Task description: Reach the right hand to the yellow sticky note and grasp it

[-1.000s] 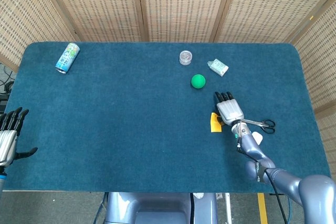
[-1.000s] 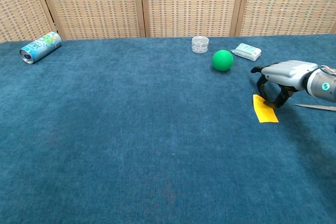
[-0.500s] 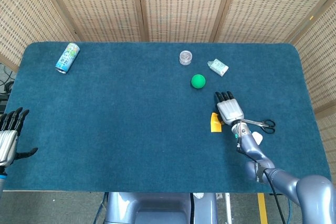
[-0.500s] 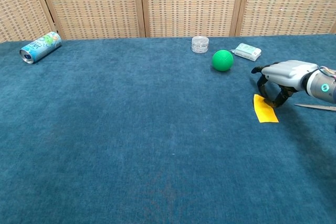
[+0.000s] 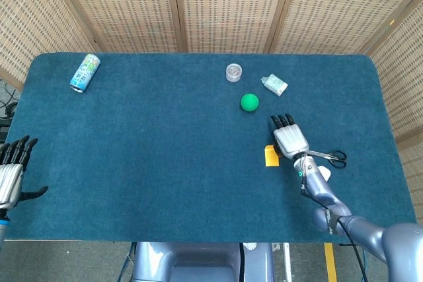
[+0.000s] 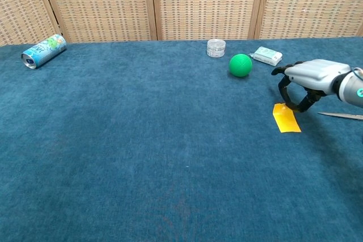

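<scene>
Pinching the far edge of the yellow sticky note (image 6: 286, 118) between curled fingertips, the right hand (image 6: 311, 79) was pictured at the blue surface's (image 6: 142, 140) right side, the note apparently tilted up for lifting; scissors (image 5: 328, 156) lay just beside.

Ball (image 5: 249, 102) between jar (image 5: 233, 72) and note (image 5: 270, 155)

Matt blue carpet-like table (image 5: 165, 163) (fuzzy nap), glossy green ball (image 5: 249, 102)
</scene>
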### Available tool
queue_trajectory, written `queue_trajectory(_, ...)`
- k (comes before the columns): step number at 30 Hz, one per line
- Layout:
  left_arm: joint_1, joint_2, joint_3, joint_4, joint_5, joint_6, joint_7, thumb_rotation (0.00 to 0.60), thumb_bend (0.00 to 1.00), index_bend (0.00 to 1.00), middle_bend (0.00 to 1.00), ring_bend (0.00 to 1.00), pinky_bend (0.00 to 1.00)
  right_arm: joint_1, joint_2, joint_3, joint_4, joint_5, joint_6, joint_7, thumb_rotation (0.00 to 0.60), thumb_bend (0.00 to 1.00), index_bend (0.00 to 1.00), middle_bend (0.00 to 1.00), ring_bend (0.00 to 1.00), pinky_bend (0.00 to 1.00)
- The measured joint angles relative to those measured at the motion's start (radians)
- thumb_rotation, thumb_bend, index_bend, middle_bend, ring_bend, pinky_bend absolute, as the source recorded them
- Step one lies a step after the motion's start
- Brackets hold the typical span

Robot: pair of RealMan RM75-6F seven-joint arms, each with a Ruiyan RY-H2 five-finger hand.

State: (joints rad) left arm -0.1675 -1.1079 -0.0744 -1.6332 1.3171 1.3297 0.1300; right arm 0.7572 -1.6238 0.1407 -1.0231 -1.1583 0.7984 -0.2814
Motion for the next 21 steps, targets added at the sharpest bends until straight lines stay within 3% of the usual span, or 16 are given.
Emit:
queue_trajectory(4, 0.0, 0.002, 0.003, -0.005, 0.005, 0.001, 0.001, 0.6, 0.01, 0.0, 0.0, 0.0, 0.0, -0.033, 0.097, -0.028, -0.149, -0.096, 0.08, 0.036, 0.6, 0.62, 0.69, 0.08, 0.0, 0.0)
queue_trajectory(11, 0.007, 0.004, 0.013, -0.012, 0.028, 0.017, -0.001, 0.6, 0.01, 0.0, 0.0, 0.0, 0.0, -0.139, 0.329, -0.136, -0.441, -0.394, 0.345, 0.09, 0.6, 0.62, 0.69, 0.09, 0.0, 0.0)
queue_trajectory(18, 0.018, 0.005, 0.024, -0.014, 0.053, 0.037, -0.007, 0.6, 0.01, 0.0, 0.0, 0.0, 0.0, -0.265, 0.479, -0.251, -0.551, -0.649, 0.598, 0.086, 0.6, 0.61, 0.69, 0.11, 0.0, 0.0)
queue_trajectory(20, 0.021, 0.007, 0.025, -0.015, 0.058, 0.041, -0.011, 0.6, 0.01, 0.0, 0.0, 0.0, 0.0, -0.296, 0.504, -0.263, -0.561, -0.685, 0.658, 0.076, 0.6, 0.58, 0.6, 0.1, 0.0, 0.0)
queue_trajectory(21, 0.022, 0.008, 0.026, -0.015, 0.06, 0.043, -0.014, 0.6, 0.01, 0.0, 0.0, 0.0, 0.0, -0.308, 0.511, -0.265, -0.564, -0.694, 0.68, 0.073, 0.6, 0.51, 0.48, 0.08, 0.0, 0.0)
